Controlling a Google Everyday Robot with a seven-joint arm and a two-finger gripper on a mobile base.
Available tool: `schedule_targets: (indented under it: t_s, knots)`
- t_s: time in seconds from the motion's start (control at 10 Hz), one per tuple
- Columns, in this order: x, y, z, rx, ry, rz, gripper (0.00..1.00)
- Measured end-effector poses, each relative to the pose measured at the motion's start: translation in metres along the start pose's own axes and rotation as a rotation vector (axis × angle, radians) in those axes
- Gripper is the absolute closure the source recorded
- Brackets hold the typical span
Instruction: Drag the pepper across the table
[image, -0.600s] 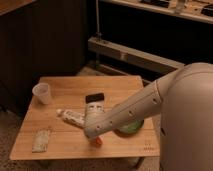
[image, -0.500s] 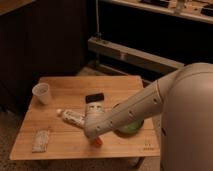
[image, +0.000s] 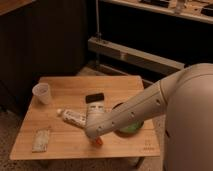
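Note:
The pepper (image: 98, 142) is a small orange-red object on the light-brown wooden table (image: 60, 145), near its front edge, mostly hidden under my arm. My gripper (image: 95, 138) reaches down from the white arm (image: 135, 112) right onto the pepper. The arm's end covers the fingers.
A clear plastic cup (image: 42, 93) stands at the table's left. A white tube (image: 73, 118) lies in the middle, a black phone-like object (image: 95, 97) behind it, a flat packet (image: 41, 140) at front left. A green bowl (image: 131, 126) sits partly under the arm.

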Motion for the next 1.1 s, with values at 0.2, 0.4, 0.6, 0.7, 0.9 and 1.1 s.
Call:
schedule_targets:
  t_s: [0.2, 0.4, 0.6, 0.7, 0.9, 1.1]
  knots:
    - [0.001, -0.002, -0.001, 0.002, 0.000, 0.013, 1.00]
    - [0.003, -0.005, -0.001, 0.004, 0.001, 0.028, 1.00]
    - [0.009, -0.010, 0.000, 0.008, -0.003, 0.046, 1.00]
    - [0.012, -0.013, 0.002, 0.010, -0.003, 0.054, 1.00]
    - [0.018, -0.018, 0.003, 0.015, 0.001, 0.070, 1.00]
    - [0.025, -0.024, 0.008, 0.018, 0.019, 0.097, 1.00]
